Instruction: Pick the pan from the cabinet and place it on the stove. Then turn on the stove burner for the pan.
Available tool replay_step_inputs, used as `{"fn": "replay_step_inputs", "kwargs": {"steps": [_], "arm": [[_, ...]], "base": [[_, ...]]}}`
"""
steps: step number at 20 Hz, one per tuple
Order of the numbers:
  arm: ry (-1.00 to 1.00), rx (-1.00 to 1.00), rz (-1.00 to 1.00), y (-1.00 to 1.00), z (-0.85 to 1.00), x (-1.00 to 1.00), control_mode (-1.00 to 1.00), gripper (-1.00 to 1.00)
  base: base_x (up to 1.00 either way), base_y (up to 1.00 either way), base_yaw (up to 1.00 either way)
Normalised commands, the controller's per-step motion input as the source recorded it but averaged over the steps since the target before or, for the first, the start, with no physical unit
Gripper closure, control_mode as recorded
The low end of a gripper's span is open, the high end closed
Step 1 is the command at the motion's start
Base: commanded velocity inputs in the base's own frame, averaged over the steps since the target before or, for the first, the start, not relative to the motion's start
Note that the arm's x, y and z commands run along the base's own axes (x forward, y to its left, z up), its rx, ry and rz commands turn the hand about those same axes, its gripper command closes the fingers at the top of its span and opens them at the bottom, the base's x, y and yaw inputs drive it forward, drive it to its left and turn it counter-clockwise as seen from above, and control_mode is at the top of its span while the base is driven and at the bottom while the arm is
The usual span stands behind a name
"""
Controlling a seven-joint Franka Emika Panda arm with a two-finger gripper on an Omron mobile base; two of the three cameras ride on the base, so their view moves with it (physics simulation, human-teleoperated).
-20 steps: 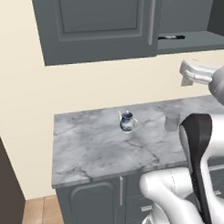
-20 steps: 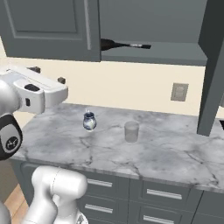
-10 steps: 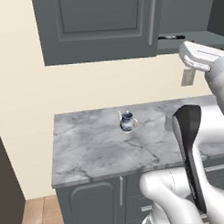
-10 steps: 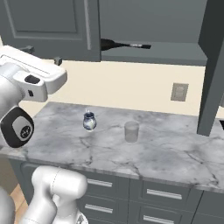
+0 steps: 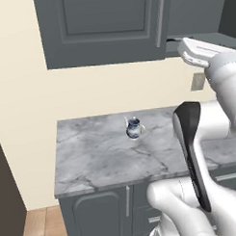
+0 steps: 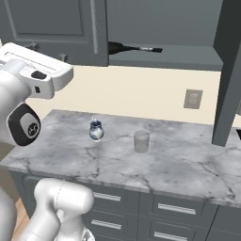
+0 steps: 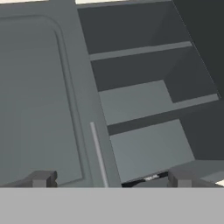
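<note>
- Jaws wide open, holding nothing; gripper (image 7: pixel 109 178) sits at the bottom of the hand view, aimed up into the cabinet (image 7: pixel 144 105).
- Pan (image 6: pixel 123 47) lies on the cabinet's lower shelf, top centre of the right base view, its handle running off to the right.
- Hand view: a dark sliver at bottom centre, just beyond the tips, is probably the pan.
- I can read no writing or labels.

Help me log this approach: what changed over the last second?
The arm's hand rose from counter height toward the open cabinet, and the open, empty gripper now faces its shelves. The pan, the small jug and the cup stayed put.
</note>
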Motion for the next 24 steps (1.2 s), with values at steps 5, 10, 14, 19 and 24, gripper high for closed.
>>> {"fn": "replay_step_inputs", "kwargs": {"steps": [5, 10, 14, 19, 24], "arm": [[0.00, -0.04, 0.08, 0.16, 0.00, 0.39, -1.00, -1.00], [0.00, -0.01, 0.06, 0.00, 0.00, 0.25, -1.00, -1.00], [0.00, 0.00, 0.04, 0.00, 0.00, 0.28, -1.00, -1.00], [0.00, 0.00, 0.01, 0.00, 0.00, 0.26, -1.00, -1.00], [0.05, -0.01, 0.00, 0.00, 0.00, 0.21, -1.00, -1.00]], "base": [[0.00, 0.00, 0.00], [0.00, 0.00, 0.00], [0.00, 0.00, 0.00], [0.00, 0.00, 0.00], [0.00, 0.00, 0.00]]}}
